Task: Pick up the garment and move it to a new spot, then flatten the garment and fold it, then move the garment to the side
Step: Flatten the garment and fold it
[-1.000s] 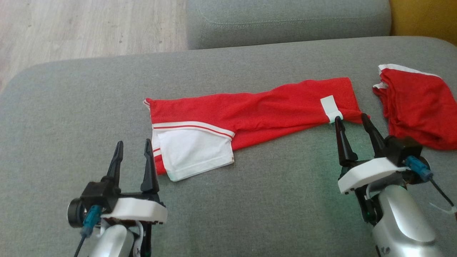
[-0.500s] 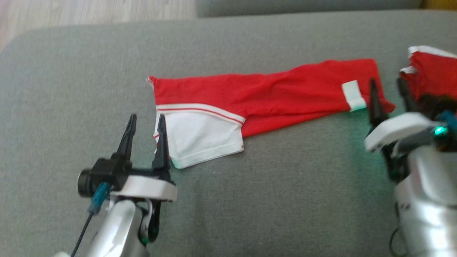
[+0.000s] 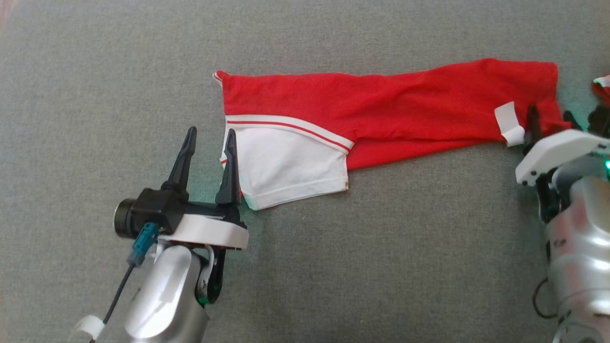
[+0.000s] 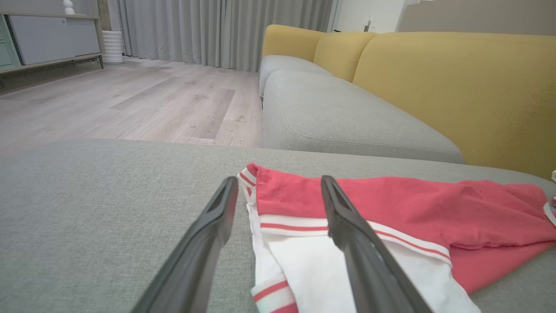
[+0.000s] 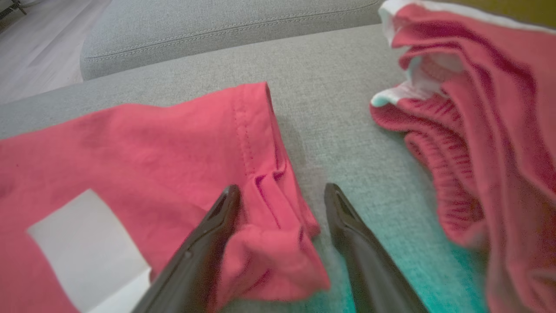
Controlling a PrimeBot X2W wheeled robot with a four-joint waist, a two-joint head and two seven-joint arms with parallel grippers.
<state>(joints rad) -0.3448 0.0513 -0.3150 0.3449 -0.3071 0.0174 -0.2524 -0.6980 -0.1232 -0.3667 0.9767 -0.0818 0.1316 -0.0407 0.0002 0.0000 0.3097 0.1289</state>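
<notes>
The garment (image 3: 381, 109), a long red piece with a white panel (image 3: 286, 164) and a white tag (image 3: 507, 121), lies flat across the grey cushion (image 3: 333, 267). My left gripper (image 3: 210, 131) is open at its left end, one finger over the white panel's edge and the other over bare cushion. The left wrist view shows the same: the left gripper (image 4: 279, 180) straddles the garment's (image 4: 391, 204) striped edge. My right gripper (image 3: 550, 114) is open at the right end. In the right wrist view, the garment's bunched red corner (image 5: 278, 234) sits between the right gripper's (image 5: 282, 189) fingers.
A second crumpled red and white garment (image 5: 478, 108) lies just right of my right gripper, its edge showing in the head view (image 3: 601, 85). Beyond the cushion are another grey seat (image 4: 339, 117), a yellow sofa back (image 4: 456, 87) and wooden floor (image 4: 130, 100).
The head camera has tilted down, so the picture shifted. Both open grippers have advanced onto the garment's ends; the right one has lowered beside the tag at the right corner.
</notes>
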